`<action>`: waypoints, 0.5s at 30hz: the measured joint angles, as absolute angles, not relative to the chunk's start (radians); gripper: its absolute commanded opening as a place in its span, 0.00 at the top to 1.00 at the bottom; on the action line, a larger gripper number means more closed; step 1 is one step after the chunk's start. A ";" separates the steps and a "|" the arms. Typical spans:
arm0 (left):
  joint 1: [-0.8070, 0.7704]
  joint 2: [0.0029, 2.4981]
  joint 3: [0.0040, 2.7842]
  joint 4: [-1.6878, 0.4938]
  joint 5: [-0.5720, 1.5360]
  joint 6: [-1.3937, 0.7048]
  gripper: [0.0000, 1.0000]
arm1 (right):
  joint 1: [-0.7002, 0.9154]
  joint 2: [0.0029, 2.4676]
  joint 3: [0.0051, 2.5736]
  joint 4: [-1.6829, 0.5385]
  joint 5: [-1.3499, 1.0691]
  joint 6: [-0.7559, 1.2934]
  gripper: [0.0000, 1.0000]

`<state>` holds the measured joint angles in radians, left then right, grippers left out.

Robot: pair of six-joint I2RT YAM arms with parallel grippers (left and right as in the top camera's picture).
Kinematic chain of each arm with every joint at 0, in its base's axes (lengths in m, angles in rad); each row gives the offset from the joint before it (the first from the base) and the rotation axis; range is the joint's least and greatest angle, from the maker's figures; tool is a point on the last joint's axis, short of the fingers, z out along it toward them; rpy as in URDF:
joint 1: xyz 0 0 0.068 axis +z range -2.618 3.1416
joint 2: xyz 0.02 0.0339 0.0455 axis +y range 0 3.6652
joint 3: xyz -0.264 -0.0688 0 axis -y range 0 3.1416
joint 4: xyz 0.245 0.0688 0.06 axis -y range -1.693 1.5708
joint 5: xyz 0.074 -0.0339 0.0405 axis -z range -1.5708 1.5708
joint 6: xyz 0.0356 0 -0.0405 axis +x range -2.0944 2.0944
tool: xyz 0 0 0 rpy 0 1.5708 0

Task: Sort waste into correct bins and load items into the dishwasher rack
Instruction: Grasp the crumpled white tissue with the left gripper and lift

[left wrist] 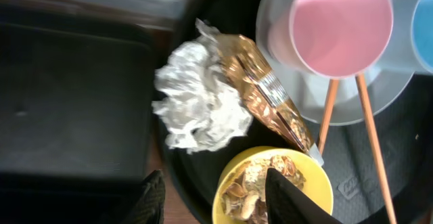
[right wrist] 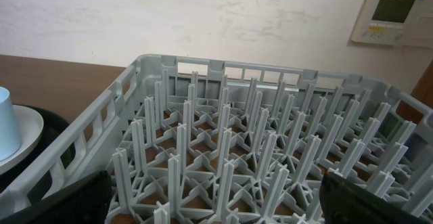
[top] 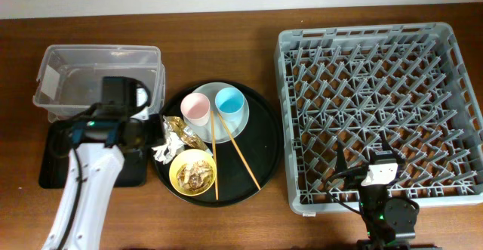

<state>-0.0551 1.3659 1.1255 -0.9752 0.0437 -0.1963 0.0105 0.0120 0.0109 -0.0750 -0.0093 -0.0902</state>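
The left gripper (left wrist: 220, 207) has its jaws wide apart with nothing between them, and hangs above the left side of the round black tray (left wrist: 406, 163). The crumpled napkin (left wrist: 196, 105) lies just ahead of the fingertips, touching the gold-brown snack wrapper (left wrist: 260, 88) on its right, and the yellow bowl (left wrist: 321, 183) with its food scraps (left wrist: 254, 183) sits just beside both. The step in hand looks like a pick of the napkin, so the arm should ease forward until the wad is centred between the fingers. It should then come straight down and close on the bulk, not a loose edge, with the right finger clear of wrapper and bowl rim so that neither is dragged along. The shallow black tray (top: 53, 167) and the clear tub (top: 98, 80) are near on the left, a short carry. The right gripper (right wrist: 216, 207), likewise spread and empty, hangs over the near edge of the dishwasher rack (right wrist: 223, 122), well apart from this work
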 measured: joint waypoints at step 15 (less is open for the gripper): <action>-0.176 1.645 1.048 -0.731 -0.168 -0.308 0.48 | 0.010 0.012 0.011 -0.075 -0.009 -0.090 0.02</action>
<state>-0.1757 1.6455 1.0485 -0.7311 -0.1684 -0.3084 0.0105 0.0120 0.0109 -0.0750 -0.0093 -0.0902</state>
